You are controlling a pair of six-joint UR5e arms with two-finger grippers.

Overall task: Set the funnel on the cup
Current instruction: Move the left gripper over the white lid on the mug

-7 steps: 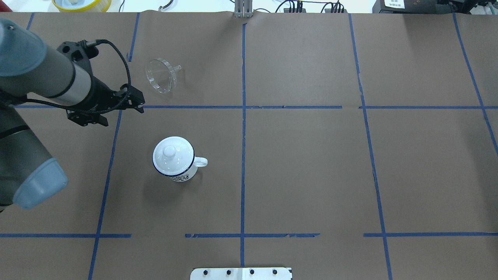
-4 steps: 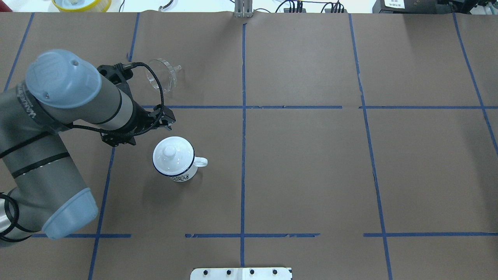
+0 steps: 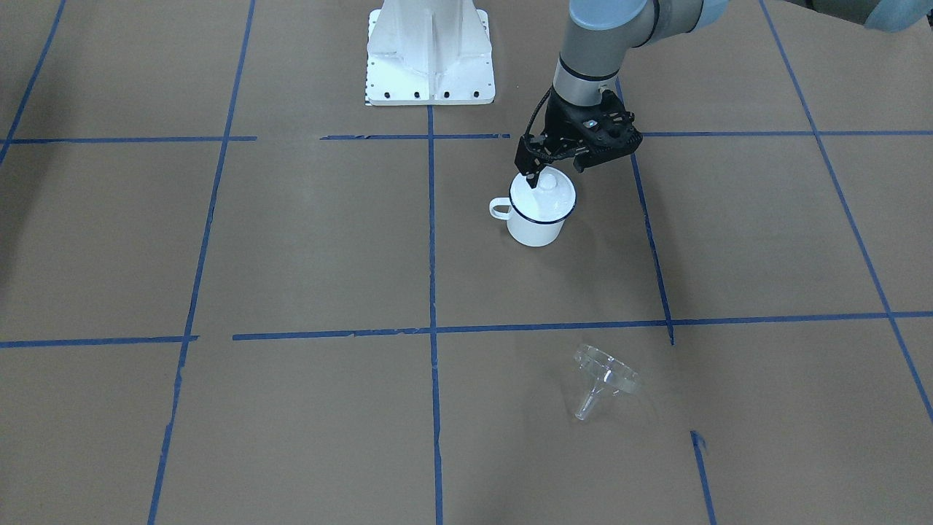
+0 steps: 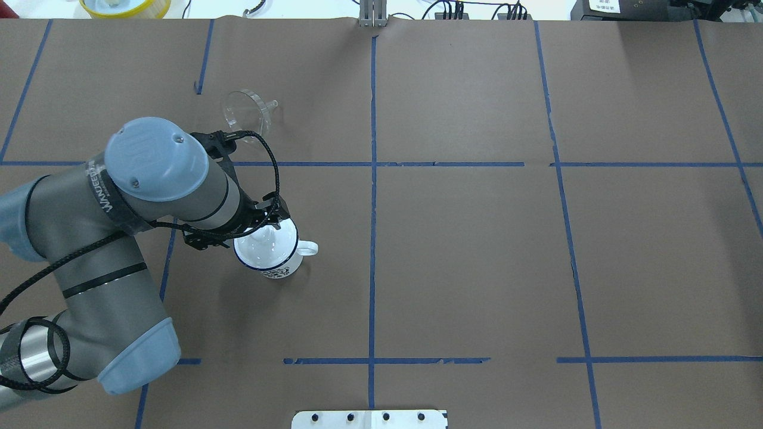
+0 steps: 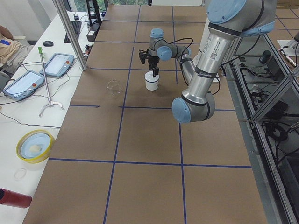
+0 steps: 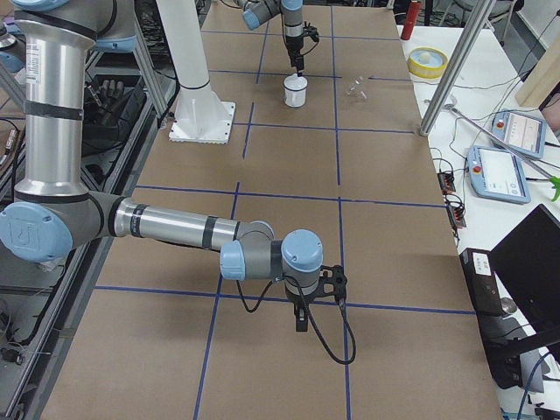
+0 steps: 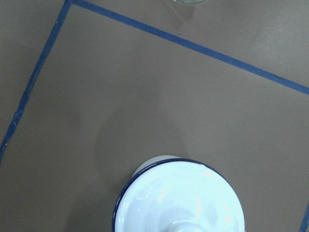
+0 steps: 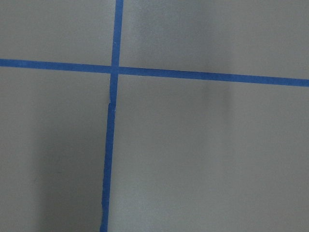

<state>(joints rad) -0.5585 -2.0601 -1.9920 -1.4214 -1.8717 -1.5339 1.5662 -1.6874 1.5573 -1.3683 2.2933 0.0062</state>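
Note:
The cup (image 3: 536, 224) is a white enamel mug with a dark blue rim, upright, left of the table's middle in the overhead view (image 4: 279, 269). A white knobbed lid (image 3: 552, 195) sits on it and fills the bottom of the left wrist view (image 7: 181, 198). The clear funnel (image 4: 244, 113) lies on its side beyond the cup in the overhead view, nearer than the cup in the front view (image 3: 603, 375). My left gripper (image 3: 543, 175) is open just above the lid, at its knob. My right gripper (image 6: 302, 319) shows only in the two side views, low over bare paper far from the cup; I cannot tell its state.
Brown paper with a blue tape grid (image 4: 372, 164) covers the table. The robot's white base (image 3: 430, 51) stands at the near edge. A yellow-rimmed bowl (image 4: 125, 5) sits beyond the far left corner. Tablets and cables lie on the side bench (image 5: 28, 81).
My left arm has swung from beside the funnel towards the cup, and the gripper now hangs over the lid. The funnel and cup have not moved.

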